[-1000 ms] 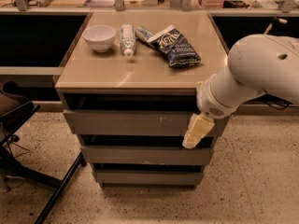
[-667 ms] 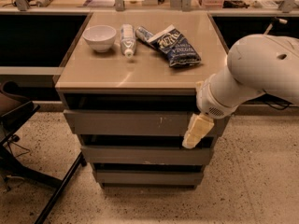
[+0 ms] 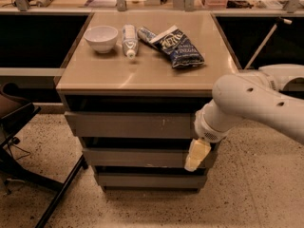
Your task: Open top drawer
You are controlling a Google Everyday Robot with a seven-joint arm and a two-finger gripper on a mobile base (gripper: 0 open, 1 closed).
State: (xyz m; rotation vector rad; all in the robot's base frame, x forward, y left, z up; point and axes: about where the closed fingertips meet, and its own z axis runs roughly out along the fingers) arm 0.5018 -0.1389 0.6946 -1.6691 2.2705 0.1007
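The top drawer is the widest grey front under the beige countertop, with small white scratches right of centre. It juts out a little past the two narrower drawer fronts below it. My gripper hangs at the right end of the drawers, its cream-coloured fingers pointing down in front of the middle drawer, just below the top drawer's right corner. The white arm reaches in from the right.
On the countertop lie a white bowl, a white bottle on its side and a dark blue chip bag. A black chair base stands on the speckled floor at the left. A counter with clutter runs behind.
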